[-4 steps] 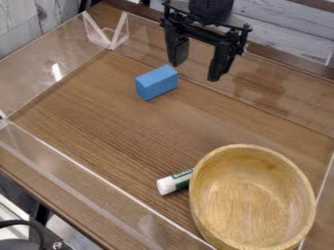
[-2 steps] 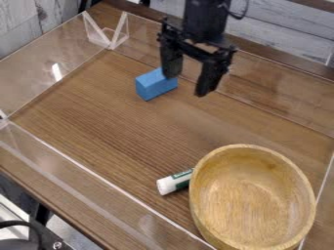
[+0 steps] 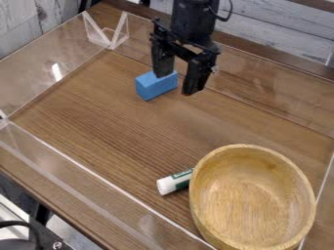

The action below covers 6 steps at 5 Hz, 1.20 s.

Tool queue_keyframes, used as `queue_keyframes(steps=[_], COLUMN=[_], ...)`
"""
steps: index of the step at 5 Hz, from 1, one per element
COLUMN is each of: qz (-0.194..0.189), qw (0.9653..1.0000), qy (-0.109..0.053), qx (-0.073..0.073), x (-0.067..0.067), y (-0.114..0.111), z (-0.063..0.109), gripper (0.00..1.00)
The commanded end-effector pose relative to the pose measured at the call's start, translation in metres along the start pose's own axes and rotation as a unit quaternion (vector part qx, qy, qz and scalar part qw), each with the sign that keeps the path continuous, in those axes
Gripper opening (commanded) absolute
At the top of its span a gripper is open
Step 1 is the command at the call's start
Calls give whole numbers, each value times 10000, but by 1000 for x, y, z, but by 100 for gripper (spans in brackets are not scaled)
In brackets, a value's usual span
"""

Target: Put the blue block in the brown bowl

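the black gripper (image 3: 179,80) hangs over the far part of the wooden table (image 3: 117,127), pointing straight down, its two dark fingers (image 3: 196,76) spread wide apart with nothing between them. the blue block (image 3: 154,86) lies flat on the table just below and to the left of the gripper; the left finger stands in front of the block's upper right corner and hides a bit of it, while the right finger comes down just beside the block on its right. from here i cannot tell whether either finger touches the block, and the block looks to be resting on the wood, not lifted.

the brown bowl (image 3: 252,193) sits well apart from the block, at the near right corner of the table, upright, its thick rim showing the grain, its inside bare. a small white-and-green tube (image 3: 175,181) lies on the table against the bowl's left side, its green end toward the bowl.

low clear plastic walls (image 3: 78,161) run around the table, and a clear triangular stand (image 3: 104,31) sits at the far left corner.
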<state>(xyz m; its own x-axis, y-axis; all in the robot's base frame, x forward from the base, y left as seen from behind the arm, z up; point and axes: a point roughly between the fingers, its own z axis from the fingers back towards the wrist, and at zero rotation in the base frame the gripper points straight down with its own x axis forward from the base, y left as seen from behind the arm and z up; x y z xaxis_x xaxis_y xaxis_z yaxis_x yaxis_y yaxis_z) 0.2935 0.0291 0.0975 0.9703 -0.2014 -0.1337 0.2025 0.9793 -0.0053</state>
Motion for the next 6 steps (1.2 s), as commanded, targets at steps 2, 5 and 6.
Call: queue_keyframes(steps=[2,5,6], qz=[-209,-625,-697], qw=[9990,9966,9960], qy=[-355,-398,-416], qx=[190,357,386], x=[10,18,21], y=[21,38,42], z=[8,-4,-8], gripper=[100,100,100])
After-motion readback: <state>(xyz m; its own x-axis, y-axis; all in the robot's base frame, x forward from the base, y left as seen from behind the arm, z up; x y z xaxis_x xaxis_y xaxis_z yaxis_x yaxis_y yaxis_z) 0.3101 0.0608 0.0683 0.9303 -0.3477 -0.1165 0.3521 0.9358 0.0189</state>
